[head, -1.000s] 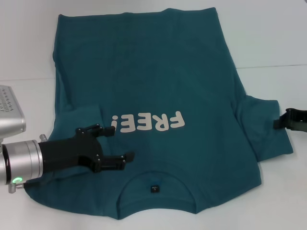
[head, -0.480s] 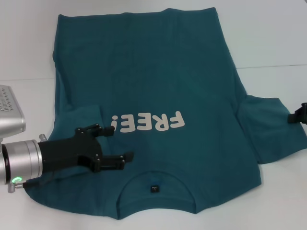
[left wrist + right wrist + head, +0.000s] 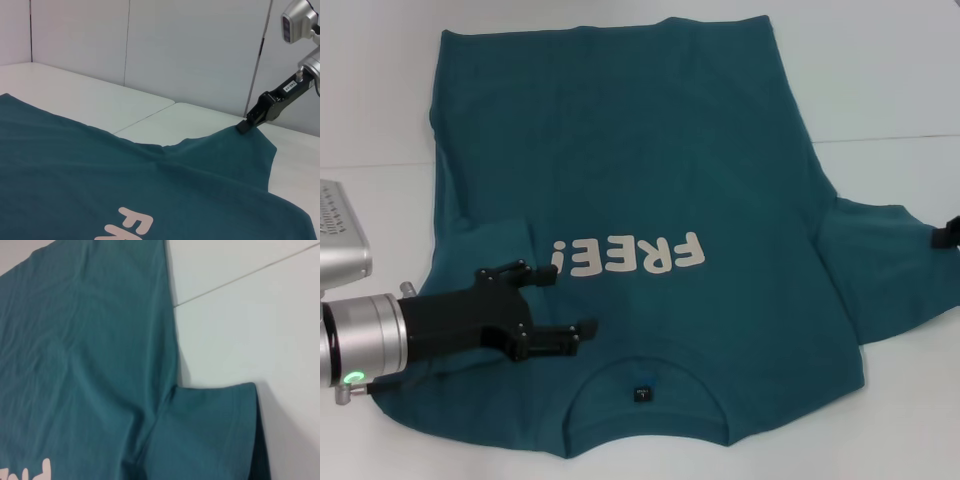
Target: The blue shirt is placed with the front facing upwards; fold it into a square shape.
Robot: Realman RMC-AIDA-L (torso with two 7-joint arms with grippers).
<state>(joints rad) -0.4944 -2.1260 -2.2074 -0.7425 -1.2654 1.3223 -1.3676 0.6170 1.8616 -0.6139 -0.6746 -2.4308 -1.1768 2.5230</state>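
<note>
The blue shirt (image 3: 640,170) lies spread front up on the white table, its white "FREE!" print (image 3: 630,257) and round neck with a small dark label (image 3: 642,392) toward me. My left gripper (image 3: 575,298) hovers open over the shirt's chest beside the print, nothing between its fingers; the sleeve on that side lies folded inward. At the right edge, my right gripper (image 3: 950,235) is shut on the outer hem of the right sleeve (image 3: 880,270). The left wrist view shows that gripper (image 3: 243,126) pinching the sleeve corner. The right wrist view shows the sleeve's end lifted off the table.
White table (image 3: 880,80) surrounds the shirt, with a seam (image 3: 890,138) running across it on the right. Pale wall panels (image 3: 190,50) stand behind the table in the left wrist view.
My right gripper has moved rightward toward the frame edge, drawing the right sleeve out flatter and wider. The left arm has stayed still.
</note>
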